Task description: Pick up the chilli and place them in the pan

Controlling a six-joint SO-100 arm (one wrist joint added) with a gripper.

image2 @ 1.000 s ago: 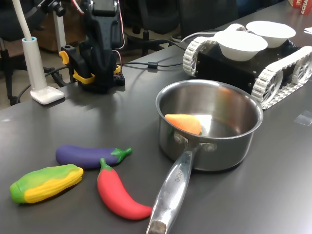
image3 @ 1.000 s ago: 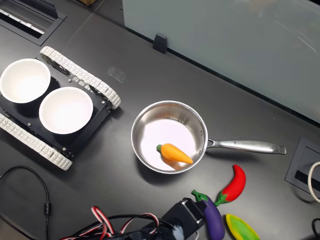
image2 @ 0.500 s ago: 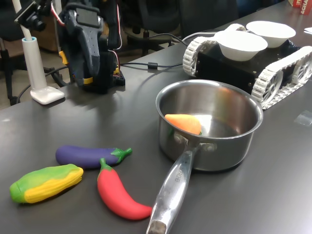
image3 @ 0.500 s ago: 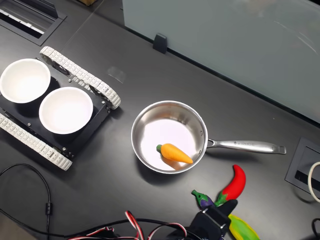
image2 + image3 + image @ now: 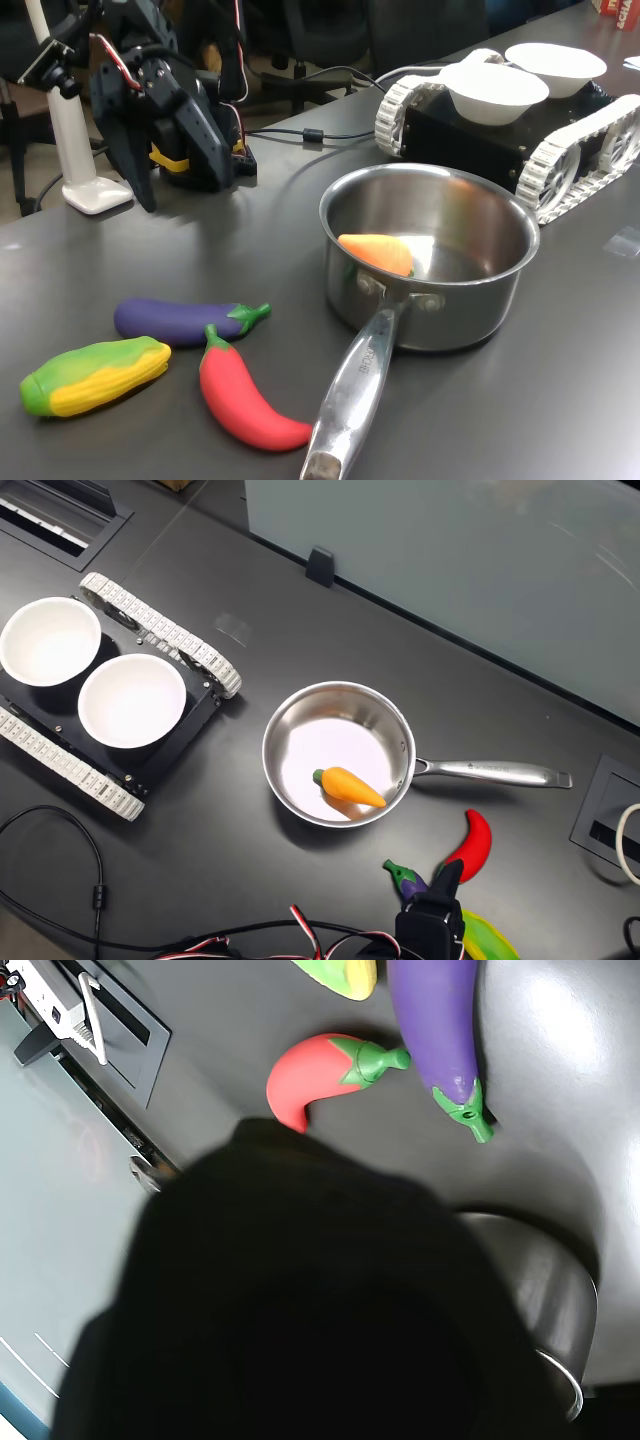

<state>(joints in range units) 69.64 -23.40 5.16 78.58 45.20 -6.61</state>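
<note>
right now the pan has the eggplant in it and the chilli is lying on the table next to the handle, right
Not quite: the pan holds an orange carrot toy, not the eggplant. In both exterior views the eggplant lies on the table beside the chilli, which does lie next to the handle.

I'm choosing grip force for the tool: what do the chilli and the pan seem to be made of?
The chilli looks like moulded plastic or rubber: even red colour, soft sheen, smooth seamless skin; how hard it is can't be told. The pan looks like polished stainless steel: mirror-like walls reflecting the orange toy inside, with a steel handle riveted on.
</note>
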